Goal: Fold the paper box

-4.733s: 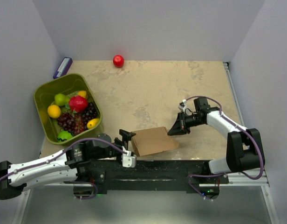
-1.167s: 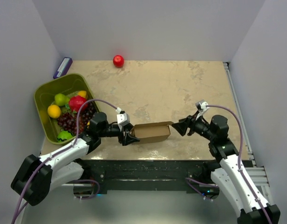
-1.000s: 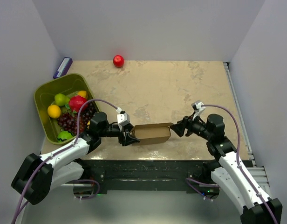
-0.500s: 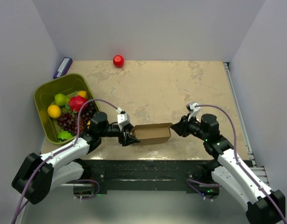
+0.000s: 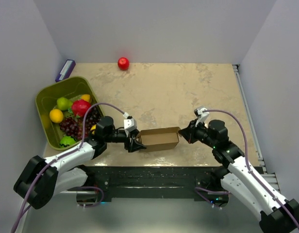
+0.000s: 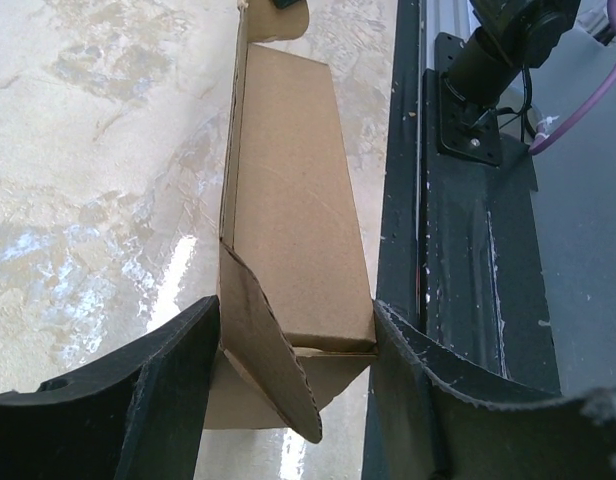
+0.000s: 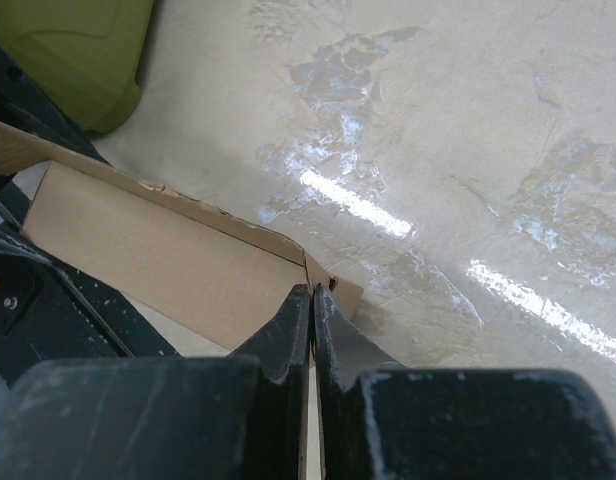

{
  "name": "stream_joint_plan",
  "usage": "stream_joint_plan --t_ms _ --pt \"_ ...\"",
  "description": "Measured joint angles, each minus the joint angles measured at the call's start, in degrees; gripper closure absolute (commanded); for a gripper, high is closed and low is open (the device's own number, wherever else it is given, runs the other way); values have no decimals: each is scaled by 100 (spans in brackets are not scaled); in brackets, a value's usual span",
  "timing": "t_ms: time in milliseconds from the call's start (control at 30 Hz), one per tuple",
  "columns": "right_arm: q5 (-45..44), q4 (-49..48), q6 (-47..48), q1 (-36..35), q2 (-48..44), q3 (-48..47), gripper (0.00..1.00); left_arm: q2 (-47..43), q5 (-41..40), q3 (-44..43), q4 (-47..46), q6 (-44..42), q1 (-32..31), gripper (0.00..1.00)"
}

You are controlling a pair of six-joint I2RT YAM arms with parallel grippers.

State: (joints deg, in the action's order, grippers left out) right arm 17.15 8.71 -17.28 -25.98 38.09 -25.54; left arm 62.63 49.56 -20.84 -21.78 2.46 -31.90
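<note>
Paper box [image 5: 159,139] — plain brown cardboard — is held up lengthwise near the table's [image 5: 188,87] front edge. Left gripper [image 5: 135,143] clasps its left end, fingers [image 6: 168,390] against the 2 sides; right gripper [image 5: 182,134], fingertips [image 7: 293,320] pressed together, meets the right-end flap.

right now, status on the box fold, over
Left gripper clamped on plain brown cardboard box, left end. Right gripper shut at its right-end flap. Olive-green plastic fruit bin sits apart, left.

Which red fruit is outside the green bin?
The round red one, alone at the far edge of the table. The other red fruit lies inside the bin beside the grapes.
</note>
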Motion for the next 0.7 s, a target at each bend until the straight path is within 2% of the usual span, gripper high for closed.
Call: stream_joint_plan --t_ms 200,700 --pt "-455 70 -216 -188 -295 0 100 87 -9 -63 -98 -11 -48 82" --pt "-2022 31 -754 -1213 -31 173 100 415 -188 -81 31 -13 -195 82"
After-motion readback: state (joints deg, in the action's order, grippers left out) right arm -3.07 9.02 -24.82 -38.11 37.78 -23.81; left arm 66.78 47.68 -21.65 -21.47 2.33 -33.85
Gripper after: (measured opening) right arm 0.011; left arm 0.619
